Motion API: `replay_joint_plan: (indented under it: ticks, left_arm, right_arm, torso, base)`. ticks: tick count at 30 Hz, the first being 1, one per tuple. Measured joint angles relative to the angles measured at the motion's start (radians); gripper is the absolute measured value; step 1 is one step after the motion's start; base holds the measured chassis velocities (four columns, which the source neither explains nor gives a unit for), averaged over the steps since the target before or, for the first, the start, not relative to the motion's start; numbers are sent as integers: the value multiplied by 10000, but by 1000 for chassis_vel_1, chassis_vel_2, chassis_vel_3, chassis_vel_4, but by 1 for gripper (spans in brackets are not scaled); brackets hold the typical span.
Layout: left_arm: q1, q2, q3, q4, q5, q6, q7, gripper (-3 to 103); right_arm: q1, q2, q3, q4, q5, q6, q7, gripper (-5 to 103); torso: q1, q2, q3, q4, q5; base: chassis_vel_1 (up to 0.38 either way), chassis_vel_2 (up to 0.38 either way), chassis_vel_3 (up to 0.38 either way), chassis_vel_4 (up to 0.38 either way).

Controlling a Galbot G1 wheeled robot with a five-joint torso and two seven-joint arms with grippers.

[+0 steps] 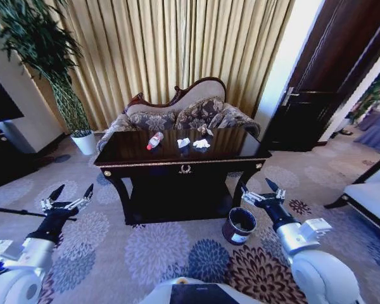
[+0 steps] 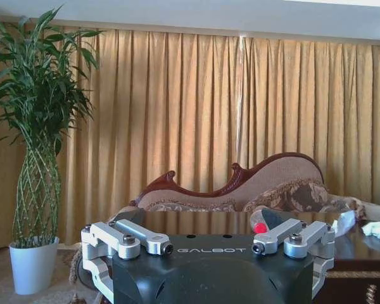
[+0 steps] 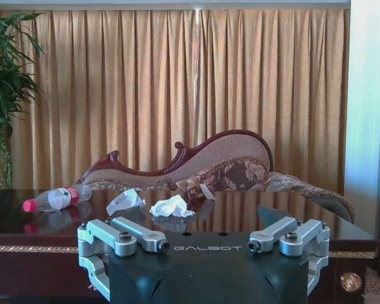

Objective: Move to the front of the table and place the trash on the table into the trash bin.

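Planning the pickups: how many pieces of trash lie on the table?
4, all on the table: the bottle towards its left, two paper wads side by side near the middle, a crumpled brownish piece behind them to the right.

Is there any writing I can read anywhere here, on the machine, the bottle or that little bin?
"GALBOT": on the dark body of the left claw.
"GALBOT": on the dark body of the right claw.
Red label of the bottle lying on the table: too small to read.
Light label on the side of the trash bin: too small to read.
Gold emblem on the table's front: a wreath-like sign, no letters legible.
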Motion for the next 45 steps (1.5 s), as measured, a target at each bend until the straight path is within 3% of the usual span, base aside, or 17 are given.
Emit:
replay_joint_plan:
  ticks: [33, 45]
  left_arm:
    - [18, -19, -8, -69, -12, -12, 85, 100]
    - [14, -46, -2, -53, -42, -11, 86, 100]
  right_arm:
    - [-24, 87, -228, 27, -227, 18, 4, 100]
    - [61, 26, -401, -92, -385, 134, 104, 100]
  torso:
    - [1, -1, 0, -2, 1]
    - [-1, 0, 0, -1, 1]
  base:
    - [-158, 156, 159, -155]
    - [-42, 51, 52, -57]
